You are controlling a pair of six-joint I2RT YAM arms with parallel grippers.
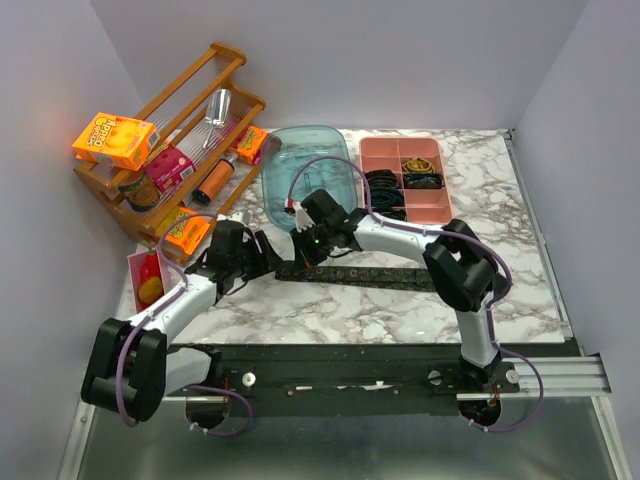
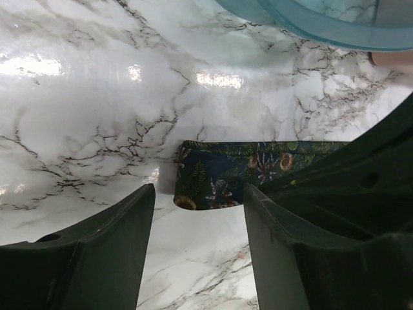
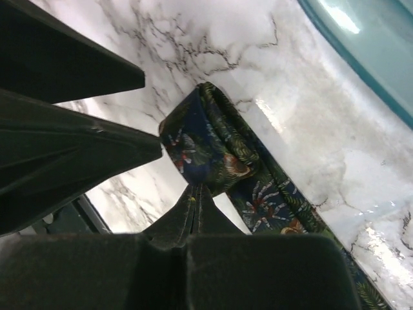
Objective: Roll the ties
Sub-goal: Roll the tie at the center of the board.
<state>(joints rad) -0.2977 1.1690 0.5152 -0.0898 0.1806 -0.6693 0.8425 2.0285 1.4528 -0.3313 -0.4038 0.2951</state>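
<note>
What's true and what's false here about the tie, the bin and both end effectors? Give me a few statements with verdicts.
The tie lies on the table with one end folded. True.
The left end effector clamps the tie. False: its fingers stand apart, gripping nothing.
The right end effector is shut. True.
The tie is inside the bin. False: it lies on the table, outside it.

On the table [image 1: 420, 320] the tie [image 1: 372, 277] lies across the middle from 9 to 3 o'clock, its folded 9 o'clock end between the left gripper [image 2: 199, 194] and right gripper [image 3: 193, 188], with the tub [image 1: 308, 172] behind at 12, the compartment tray [image 1: 442, 205] at 1 and the rack [image 1: 178, 112] at 10.
</note>
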